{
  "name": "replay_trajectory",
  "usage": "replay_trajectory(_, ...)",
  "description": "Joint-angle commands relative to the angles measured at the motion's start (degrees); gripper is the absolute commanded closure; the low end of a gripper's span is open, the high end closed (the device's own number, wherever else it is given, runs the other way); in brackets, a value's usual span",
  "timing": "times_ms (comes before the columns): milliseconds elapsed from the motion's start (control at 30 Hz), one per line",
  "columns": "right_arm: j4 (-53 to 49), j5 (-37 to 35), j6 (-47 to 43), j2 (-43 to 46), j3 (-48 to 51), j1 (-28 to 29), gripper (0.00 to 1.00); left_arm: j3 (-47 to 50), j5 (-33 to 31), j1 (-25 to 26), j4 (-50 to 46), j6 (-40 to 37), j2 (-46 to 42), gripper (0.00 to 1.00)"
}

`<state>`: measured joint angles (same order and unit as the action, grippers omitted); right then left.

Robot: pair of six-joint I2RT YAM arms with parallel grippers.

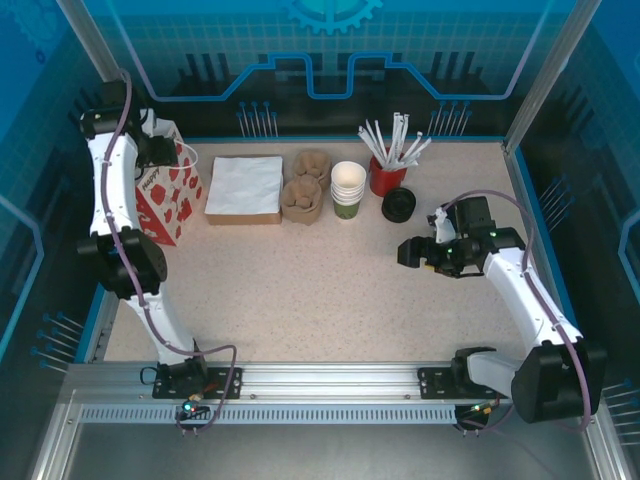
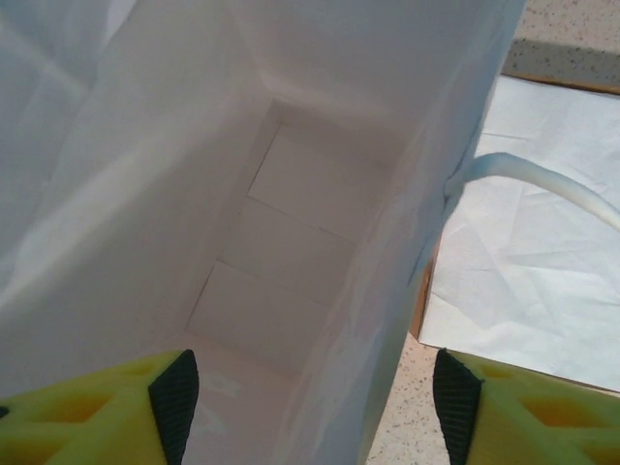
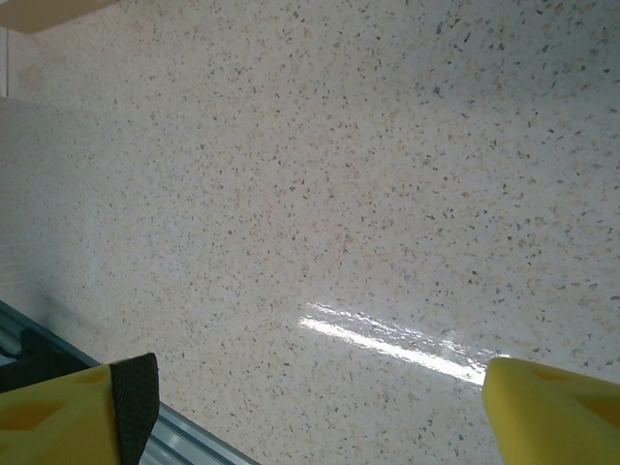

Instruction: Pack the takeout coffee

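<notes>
The takeout coffee is hidden or out of view. A white paper bag with red strawberries (image 1: 165, 195) stands upright at the far left of the table. My left gripper (image 1: 163, 150) hangs over its mouth. In the left wrist view that gripper (image 2: 310, 392) is open and straddles the bag's right wall (image 2: 397, 242): one pad (image 2: 174, 402) is inside the bag and the other (image 2: 455, 397) outside. The bag's white floor (image 2: 281, 262) is bare. My right gripper (image 1: 408, 252) hovers open over bare tabletop at the right, and its wrist view (image 3: 310, 387) has nothing between the fingers.
Along the back stand a shallow brown cardboard box topped with creased white paper, brown pulp cup carriers (image 1: 303, 186), a stack of white-rimmed cups (image 1: 348, 188), a red cup of white straws (image 1: 386, 178) and a round black lid (image 1: 398, 205). The bag's handle (image 2: 542, 179) arcs right.
</notes>
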<state>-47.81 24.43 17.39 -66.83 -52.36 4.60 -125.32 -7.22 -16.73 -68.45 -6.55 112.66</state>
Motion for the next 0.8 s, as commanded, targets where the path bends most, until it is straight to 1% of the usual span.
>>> replay_trajectory(0,1.11,-0.28,-0.16,-0.38,-0.90,1.25,0.11,-1.69,1.40,-0.53,-1.78,-0.93,1.22,0.41)
replay_trajectory(133,0.89,-0.58,-0.14,-0.45,-1.11,1.60,0.11,-1.99,1.56,-0.58,-2.03,-1.02,1.27,0.62)
replay_trajectory(200,0.60,-0.86,-0.34,-0.25,-1.19,1.73,0.11,-2.10,0.37,-0.58,-2.30,-0.90,0.53,0.73)
replay_trajectory(300,0.53,-1.22,-0.34,0.10,-1.23,1.78,0.11,-1.48,-0.91,-0.58,-2.35,-1.10,-1.17,0.85)
replay_trajectory(367,0.59,-1.27,-0.21,0.20,-1.06,1.86,0.12,-0.63,-1.33,-0.58,-2.01,-0.94,-2.78,0.91)
replay_trajectory(500,0.87,-1.29,-0.16,0.71,-0.61,1.99,0.12,1.19,-1.74,-0.56,-1.52,-0.92,-6.38,0.97)
replay_trajectory(667,0.46,-1.69,-0.42,0.87,-1.16,1.99,0.12,4.39,-2.22,-0.10,-1.08,-0.66,-11.84,0.99)
replay_trajectory(767,-0.24,-2.72,-0.77,1.42,-1.72,1.99,0.12,6.64,-3.35,1.09,-1.10,-0.53,-15.88,1.00)
